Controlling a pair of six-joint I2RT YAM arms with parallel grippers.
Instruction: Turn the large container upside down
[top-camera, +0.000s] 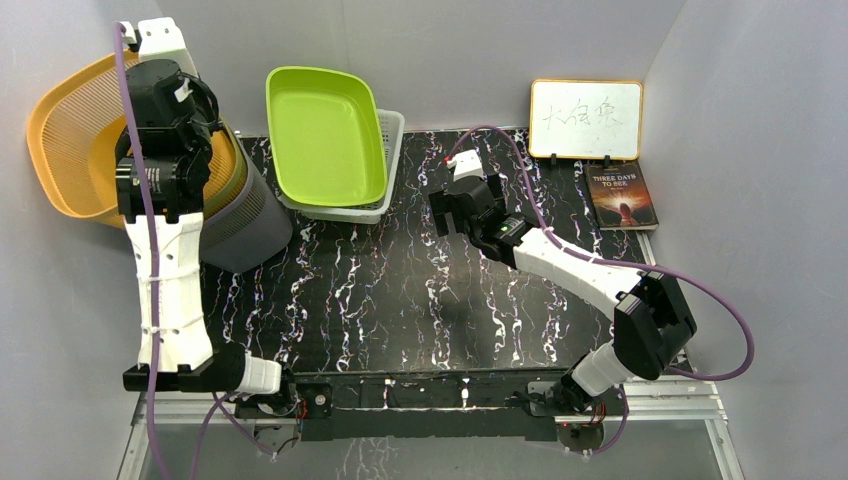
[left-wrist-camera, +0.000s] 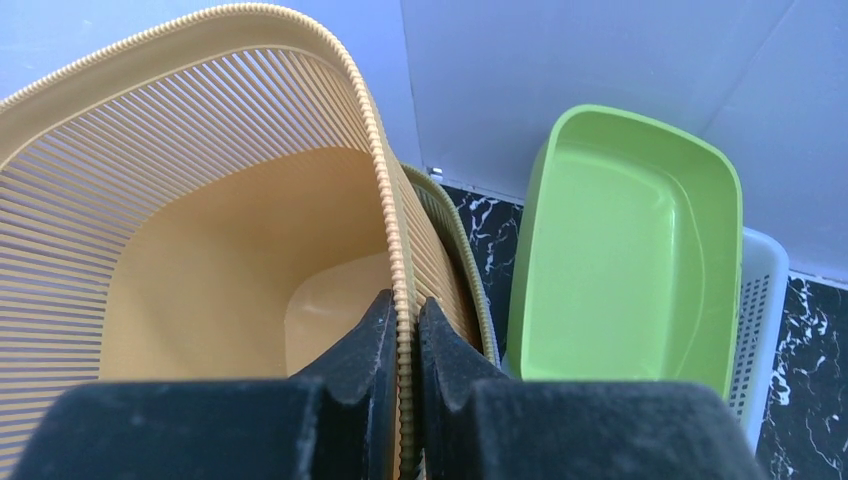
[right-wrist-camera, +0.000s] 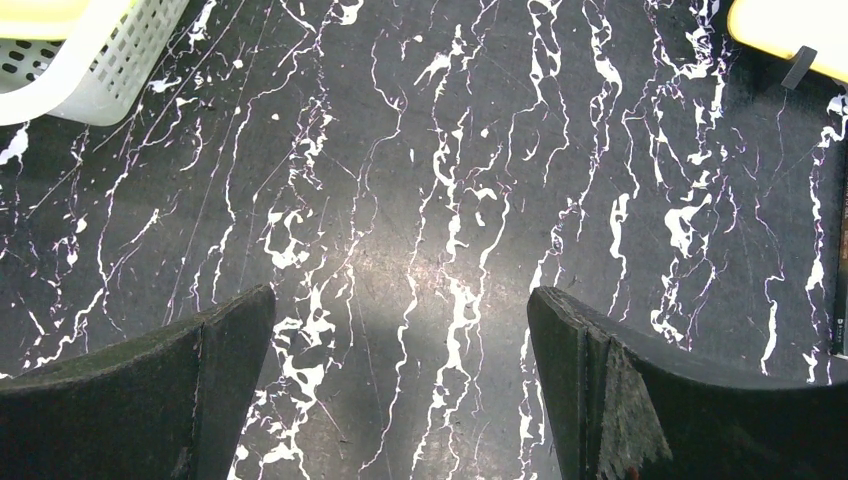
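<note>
Clamped on the thin rim of the basket (left-wrist-camera: 200, 250), the left hand (left-wrist-camera: 405, 325) holds it raised and tilted at the left rear corner of the bench (top-camera: 400, 300), close to the wall and partly over a grey tub (top-camera: 255, 225). The pinch covers only a narrow ribbed edge, so I judge the basket may twist or slip free as it rolls over. Its far rim may also jam on the wall or drag the tub. Further right, a green tray (top-camera: 325, 135) leans in a white crate (top-camera: 392, 150), near enough to be knocked. The right hand (right-wrist-camera: 400, 330) hovers over the bench, fingers wide apart. A board (top-camera: 585, 120) bears handwritten characters I cannot read. The book (top-camera: 622, 195) reads "THREE DAYS TO SEE".
</note>
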